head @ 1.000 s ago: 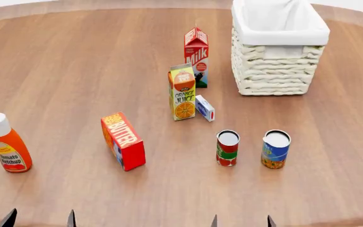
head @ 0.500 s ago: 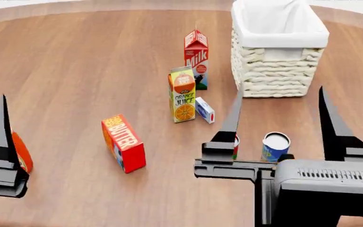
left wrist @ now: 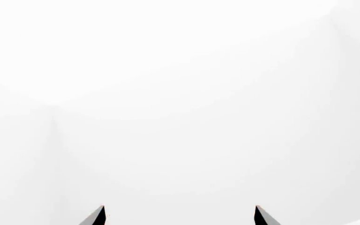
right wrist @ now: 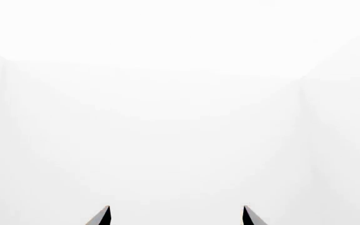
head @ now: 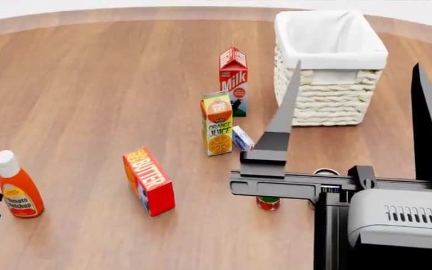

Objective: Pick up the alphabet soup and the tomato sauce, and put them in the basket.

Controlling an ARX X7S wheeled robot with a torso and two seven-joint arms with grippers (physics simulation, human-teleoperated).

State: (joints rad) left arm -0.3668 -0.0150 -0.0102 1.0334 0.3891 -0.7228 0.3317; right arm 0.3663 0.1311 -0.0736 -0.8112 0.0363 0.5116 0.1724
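Right claw (head: 357, 93): raised upright above the desk (head: 88, 84), fingers spread wide, holding nothing.
Left claw: only a sliver visible; state unclear.
Basket (head: 328, 95): white-lined, contents hidden.
Tomato sauce (head: 268, 203): beneath right claw.
Alphabet soup (head: 324, 171): beside it, mostly hidden.

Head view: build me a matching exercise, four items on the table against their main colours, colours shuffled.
Items:
1. milk carton
2. juice carton
3. ketchup bottle
4. basket

Colours:
A. cream weave, white lining
B. orange body, white cap
C. red with white lettering
D. green and orange

Pairs: 1-C, 2-D, 3-B, 4-A
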